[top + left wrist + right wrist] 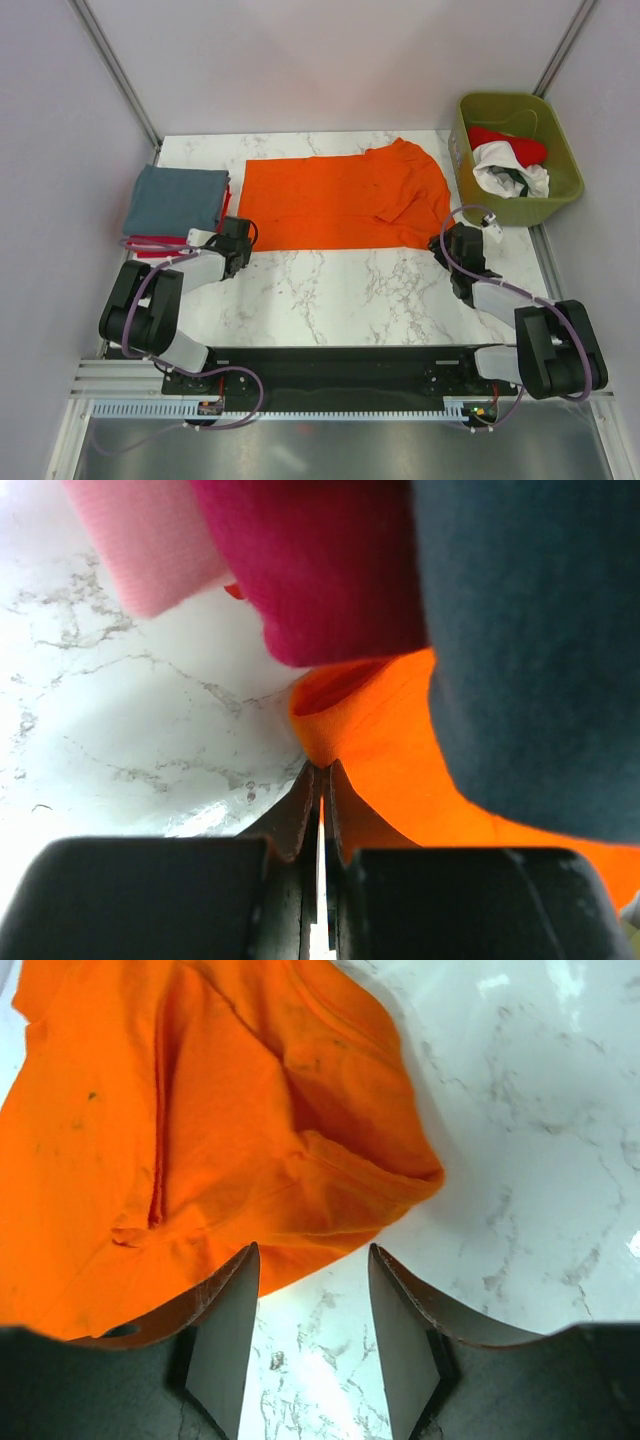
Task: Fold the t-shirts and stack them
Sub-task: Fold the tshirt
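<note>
A bright orange t-shirt lies spread flat across the back half of the marble table. My left gripper sits at its near left corner, and in the left wrist view it is shut on a thin fold of orange t-shirt. My right gripper is at the shirt's near right corner; it stands open over bare marble, with the orange hem just beyond its tips. A folded grey-blue t-shirt rests on folded red ones at the left.
An olive-green bin stands at the back right, holding a red t-shirt and a white one with dark print. The stack's grey-blue t-shirt and red fabric hang close above the left fingers.
</note>
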Motion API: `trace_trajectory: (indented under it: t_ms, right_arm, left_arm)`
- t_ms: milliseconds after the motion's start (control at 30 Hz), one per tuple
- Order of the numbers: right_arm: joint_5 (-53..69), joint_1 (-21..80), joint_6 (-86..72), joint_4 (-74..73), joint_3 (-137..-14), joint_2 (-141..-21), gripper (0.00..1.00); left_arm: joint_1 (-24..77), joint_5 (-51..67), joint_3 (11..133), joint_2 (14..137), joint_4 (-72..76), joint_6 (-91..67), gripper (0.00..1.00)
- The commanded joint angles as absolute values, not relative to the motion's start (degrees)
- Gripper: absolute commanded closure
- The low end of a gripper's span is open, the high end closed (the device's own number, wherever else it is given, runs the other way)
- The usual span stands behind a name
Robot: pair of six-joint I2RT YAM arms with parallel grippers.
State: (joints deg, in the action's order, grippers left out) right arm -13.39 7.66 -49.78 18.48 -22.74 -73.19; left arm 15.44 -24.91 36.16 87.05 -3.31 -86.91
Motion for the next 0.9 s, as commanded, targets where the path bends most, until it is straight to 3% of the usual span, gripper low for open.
trace_trajectory:
  t_ms: [0, 167, 467, 633, 667, 767, 833, 867]
  right_arm:
    - [-16.43, 7.82, -54.13, 21.97, -21.18, -73.91, 0.46]
    - [-18.98, 7.3, -55.55, 21.8, -20.57, -74.35, 0.46]
    - [-19.51, 4.84, -58.01, 25.57, -22.06, -82.88, 0.57]
    - [-24.25, 3.08, -57.57, 22.16, -22.5, -80.17, 0.8]
    - [-26.0, 2.9, -57.05, 21.54, -22.5, -79.29, 0.89]
    - [-28.29, 2.2, -56.08, 19.52, -22.41, -75.86, 1.0]
    - [-28.04, 2.2, -55.11, 19.07, -22.15, -73.67, 0.99]
    - [-27.43, 2.2, -54.67, 19.16, -22.06, -73.13, 0.91]
  left_arm:
    - [15.12, -26.63, 35.68, 85.96, -4.66, -85.6, 0.98]
    - [15.03, -27.25, 36.3, 85.25, -5.44, -84.9, 0.98]
    - [14.5, -27.42, 36.65, 84.55, -5.98, -84.64, 0.98]
    - [13.63, -27.42, 36.56, 84.11, -6.33, -84.2, 0.98]
    - [13.45, -27.33, 36.56, 83.76, -6.33, -83.76, 0.98]
    - [12.75, -27.07, 36.21, 82.97, -6.59, -82.88, 0.98]
    - [12.48, -26.98, 35.95, 81.92, -6.77, -82.27, 0.98]
    - [12.39, -27.07, 35.86, 81.57, -6.77, -82.0, 0.98]
